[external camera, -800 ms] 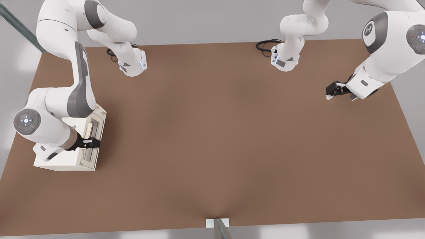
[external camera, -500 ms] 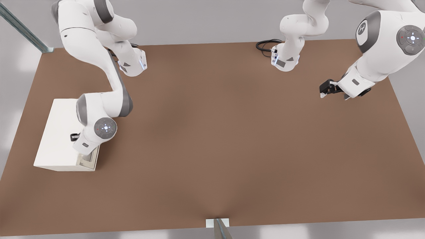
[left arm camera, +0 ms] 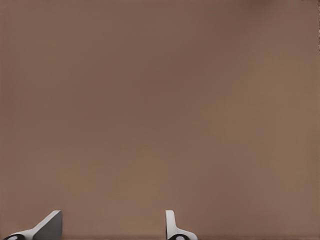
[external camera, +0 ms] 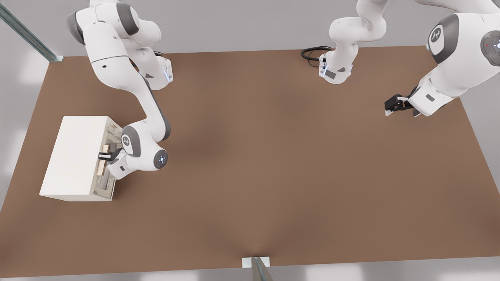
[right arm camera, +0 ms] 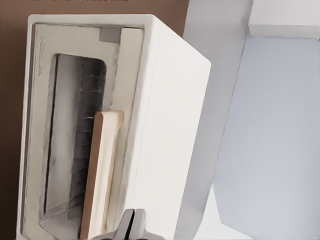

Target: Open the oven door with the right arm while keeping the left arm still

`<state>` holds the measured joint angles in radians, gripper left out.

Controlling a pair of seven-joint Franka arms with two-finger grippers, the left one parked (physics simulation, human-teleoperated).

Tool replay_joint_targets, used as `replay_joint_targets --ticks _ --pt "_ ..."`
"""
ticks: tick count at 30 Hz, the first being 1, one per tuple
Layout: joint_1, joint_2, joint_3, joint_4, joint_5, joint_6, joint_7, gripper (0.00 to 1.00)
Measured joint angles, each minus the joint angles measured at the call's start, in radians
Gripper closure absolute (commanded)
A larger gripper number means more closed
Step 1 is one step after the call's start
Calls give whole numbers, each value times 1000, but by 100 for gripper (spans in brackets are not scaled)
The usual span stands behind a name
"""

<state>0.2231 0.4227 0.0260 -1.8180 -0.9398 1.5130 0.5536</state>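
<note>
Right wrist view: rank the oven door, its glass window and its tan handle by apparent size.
1. oven door
2. glass window
3. tan handle, nearest the gripper, so nearness may enlarge it.

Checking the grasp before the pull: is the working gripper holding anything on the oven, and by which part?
Nothing is held. The black two-finger gripper is shut empty beside the tan bar handle of the cream oven door, not around it.

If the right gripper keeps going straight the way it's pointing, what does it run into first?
Most likely the oven door. In the front view the right gripper points at the oven's front, by the tan handle. In the right wrist view its fingertips sit just beside the handle, so it may strike door frame rather than bar.
</note>
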Motion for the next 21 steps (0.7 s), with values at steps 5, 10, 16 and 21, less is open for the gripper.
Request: replay_joint_targets --ticks 5,10,16,21 --pt "-29 15 -1 -40 -2 45 117 79" --pt "-47 33 -3 -43 -8 76 207 79" --pt "-57 31 -3 -57 -11 91 286 79" --pt "-48 34 -2 -56 -12 89 335 79"
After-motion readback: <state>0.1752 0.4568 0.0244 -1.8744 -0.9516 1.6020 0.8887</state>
